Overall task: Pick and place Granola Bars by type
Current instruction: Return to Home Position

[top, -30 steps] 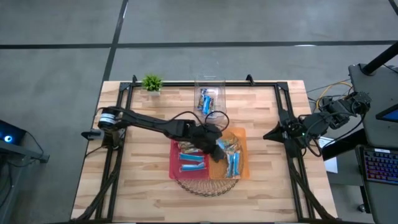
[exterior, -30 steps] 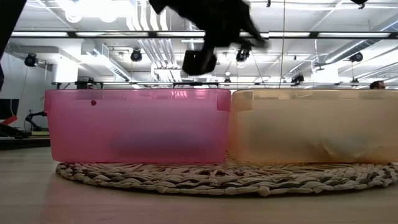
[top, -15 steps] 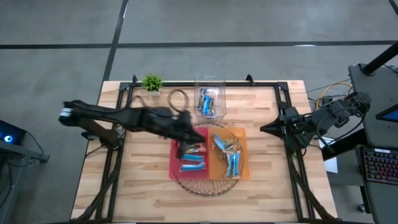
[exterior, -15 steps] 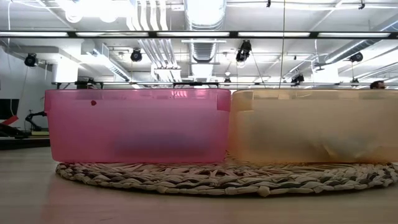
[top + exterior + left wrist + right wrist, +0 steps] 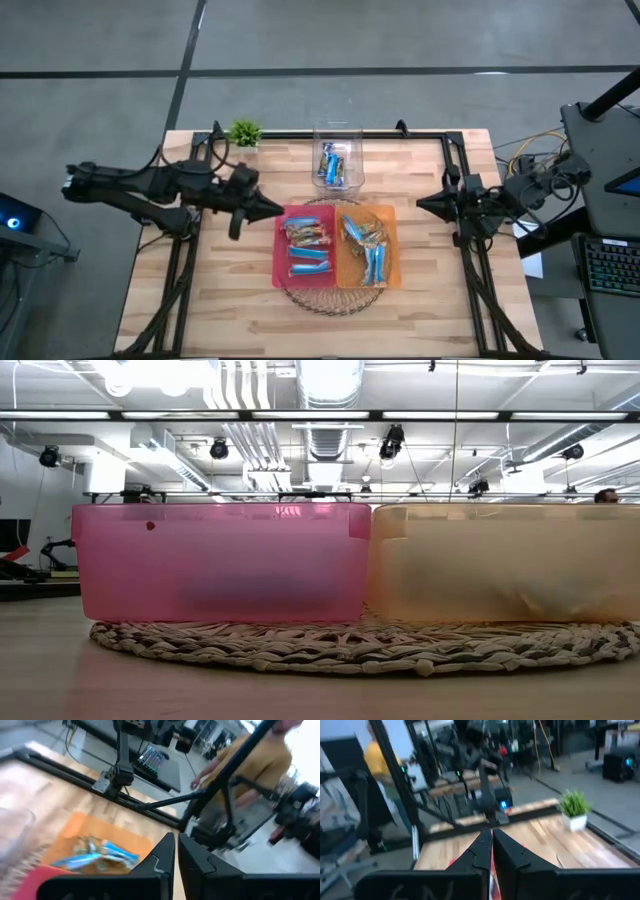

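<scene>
Shiny wrapped granola bars (image 5: 308, 263) lie in pink plastic bin (image 5: 280, 262), orange plastic bin (image 5: 392, 235) and rear-edge clear plastic bin (image 5: 338, 135), print unreadable. Left gripper (image 5: 272, 208) and right gripper (image 5: 422, 207) flank them, jaws pressed together.

The table (image 5: 230, 300) is light wood in planks, matt, with visible grain. The round mat (image 5: 330, 650) is coarse braided fibre and looks rough. The pink bin (image 5: 220, 560) and the orange bin (image 5: 500, 565) are smooth, frosted, translucent plastic. The far bin (image 5: 338, 132) is clear plastic. The Granola Bars (image 5: 308, 268) have glossy, foil-like wrappers.
</scene>
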Robot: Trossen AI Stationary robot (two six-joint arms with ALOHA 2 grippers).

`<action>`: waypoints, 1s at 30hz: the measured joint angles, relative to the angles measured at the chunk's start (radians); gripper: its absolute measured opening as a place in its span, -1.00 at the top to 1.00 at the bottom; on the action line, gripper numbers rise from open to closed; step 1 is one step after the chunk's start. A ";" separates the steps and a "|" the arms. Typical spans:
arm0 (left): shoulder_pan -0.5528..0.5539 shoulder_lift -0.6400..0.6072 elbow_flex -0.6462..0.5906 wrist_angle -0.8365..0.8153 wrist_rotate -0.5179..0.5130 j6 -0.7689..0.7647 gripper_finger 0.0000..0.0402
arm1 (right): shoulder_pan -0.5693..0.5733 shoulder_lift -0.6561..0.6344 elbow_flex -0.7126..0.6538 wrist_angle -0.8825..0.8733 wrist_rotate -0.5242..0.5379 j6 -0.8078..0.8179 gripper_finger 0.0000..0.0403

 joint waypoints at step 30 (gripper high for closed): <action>0.002 -0.519 -0.558 0.094 -0.049 0.459 0.98 | -0.388 -0.273 -0.410 0.117 -0.388 -0.110 0.96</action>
